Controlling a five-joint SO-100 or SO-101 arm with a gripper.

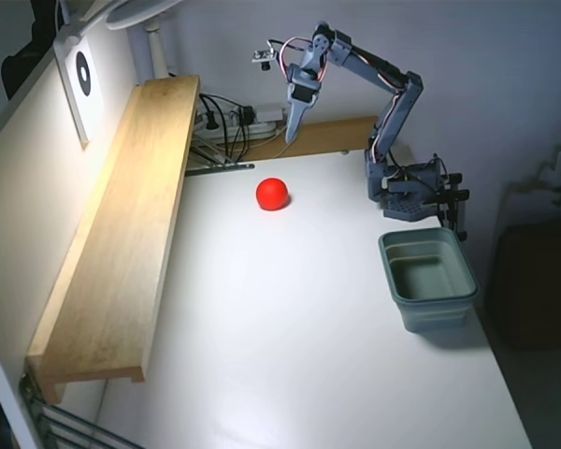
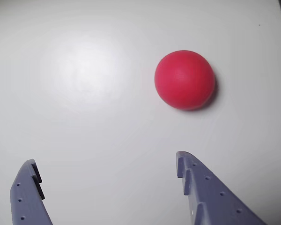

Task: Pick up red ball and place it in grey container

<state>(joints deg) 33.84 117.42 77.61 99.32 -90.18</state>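
Red ball (image 1: pixel 272 194) sits on the white table (image 1: pixel 290 355), up and left of the grey container (image 1: pixel 428 279), well apart. Prob light, smooth, rolls easy, so pinch across its middle. Wrist view shows gripper (image 2: pixel 107 173) wide open, holding nothing; container only shows in fixed view.

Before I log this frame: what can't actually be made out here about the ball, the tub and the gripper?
- Grey container: absent from the wrist view; in the fixed view its floor is dim, so any small contents are unreadable.
- Gripper: wrist view's bottom edge cuts off both fingers; in the fixed view the opening is too small to judge.
- Red ball: underside hidden by its own bulk.
- Gripper's height above the table: well up, exact figure unclear.
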